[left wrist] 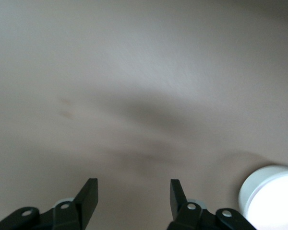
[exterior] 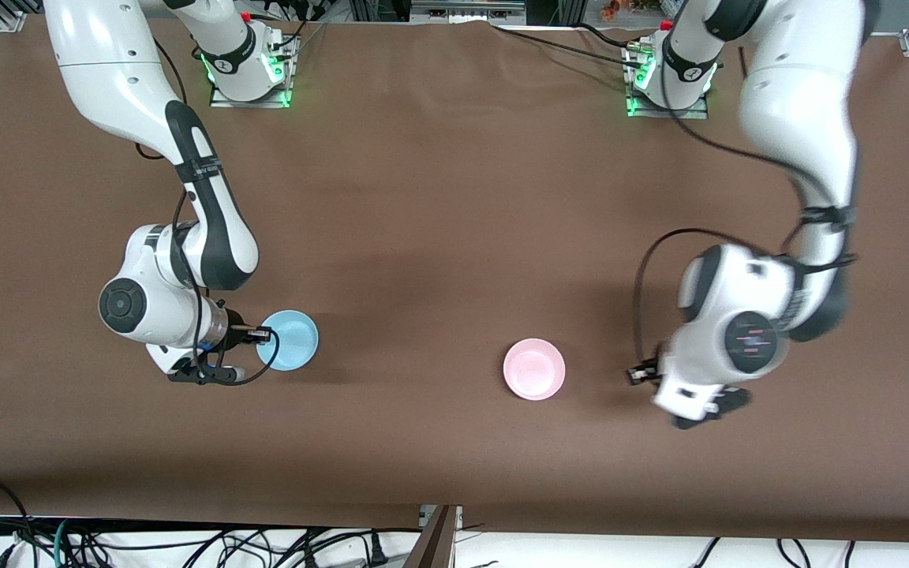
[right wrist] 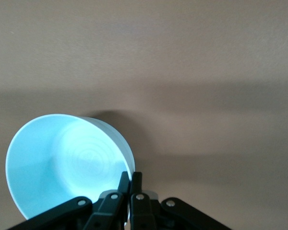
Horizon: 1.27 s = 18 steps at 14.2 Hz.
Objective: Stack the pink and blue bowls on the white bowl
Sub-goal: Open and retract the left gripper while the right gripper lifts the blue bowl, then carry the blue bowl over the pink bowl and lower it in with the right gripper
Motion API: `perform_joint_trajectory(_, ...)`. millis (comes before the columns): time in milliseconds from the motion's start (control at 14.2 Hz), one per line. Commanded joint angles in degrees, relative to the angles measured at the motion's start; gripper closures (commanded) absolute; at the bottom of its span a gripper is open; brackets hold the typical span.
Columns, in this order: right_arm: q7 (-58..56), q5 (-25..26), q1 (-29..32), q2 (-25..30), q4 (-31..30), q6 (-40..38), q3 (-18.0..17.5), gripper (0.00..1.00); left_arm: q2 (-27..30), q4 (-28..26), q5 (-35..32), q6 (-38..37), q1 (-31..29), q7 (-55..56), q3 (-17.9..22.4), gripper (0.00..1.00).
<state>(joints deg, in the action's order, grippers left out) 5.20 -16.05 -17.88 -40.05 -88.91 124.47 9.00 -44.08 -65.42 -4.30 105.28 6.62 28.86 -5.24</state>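
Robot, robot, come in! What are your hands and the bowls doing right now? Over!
Right gripper shut on blue bowl rim. Left gripper open, empty, beside pink bowl. Nothing between the bowls.

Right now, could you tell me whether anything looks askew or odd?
The glossy sky-blue bowl sits tilted, its rim pinched in the right gripper. The left gripper hangs open beside the glossy pink bowl.

Right end effector grips blue bowl - pink bowl free.

Glossy white arm shells with black joint bands, trailing black cables, green-lit bases, and black-fingered grippers.
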Motion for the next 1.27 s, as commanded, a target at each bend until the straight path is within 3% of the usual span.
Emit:
perform_joint_trajectory(0,10.1,-1.0,-2.4,0.3,4.2,-4.3,-0.6,1.0,7.8,-1.9,-0.4,-6.5,-2.8,-10.2,-0.5,0.26)
perform_joint_trajectory(141,19.7,-1.0,-3.4,0.1,6.7,-4.9,-3.7,1.0,11.5,-2.0,-0.4,-9.5,-4.6,-15.4,-0.5,0.24)
perform_joint_trajectory(282,29.6,-0.8,-3.9,-1.2,9.7,-4.2,-8.0,1.0,14.8,-2.2,-0.4,-10.1,-6.5,-24.1,-0.2,0.14)
perform_joint_trajectory(493,41.4,-0.9,-7.5,-5.8,18.0,-2.8,-9.3,1.0,18.1,-3.3,0.5,-13.1,-11.2,-36.5,-0.5,0.04)
perform_joint_trajectory(634,47.2,-1.2,-10.1,-8.6,21.1,2.4,-9.5,1.0,19.2,-3.5,0.6,-14.7,-12.7,-39.2,-0.5,0.04)
perform_joint_trajectory(986,53.4,-1.6,-12.5,-15.9,25.8,20.9,-15.2,1.0,22.4,-7.6,0.9,-15.3,-12.3,-38.5,-1.7,0.08)
perform_joint_trajectory(1197,58.4,-1.6,-15.8,-20.0,29.8,28.2,-15.5,1.0,26.9,-15.8,4.2,-11.2,-14.2,-38.5,-1.6,0.07)
